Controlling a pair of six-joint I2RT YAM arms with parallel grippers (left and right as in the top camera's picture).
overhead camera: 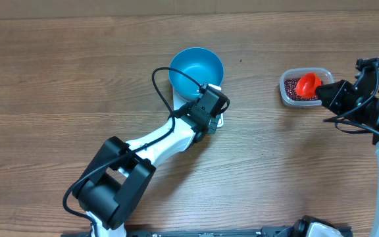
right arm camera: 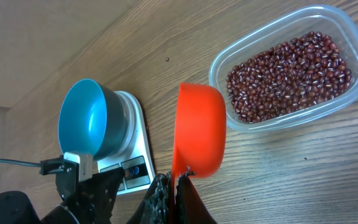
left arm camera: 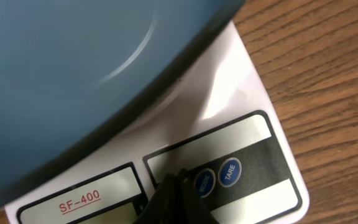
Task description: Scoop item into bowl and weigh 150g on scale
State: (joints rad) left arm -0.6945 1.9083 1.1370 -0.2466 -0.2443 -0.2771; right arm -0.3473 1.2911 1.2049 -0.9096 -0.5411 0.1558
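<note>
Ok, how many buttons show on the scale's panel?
2: the TARE button, and a second blue button between it and the left end effector, which may hide more.

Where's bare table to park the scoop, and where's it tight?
Free: wood left of the bowl; strip between bowl and bean container; front, right of the left arm. Tight: left gripper at scale buttons; right gripper with scoop at container.

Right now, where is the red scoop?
Overhead view, far right: the red scoop is gripped by the right end effector, above the clear container of beans, well right of the blue bowl.
</note>
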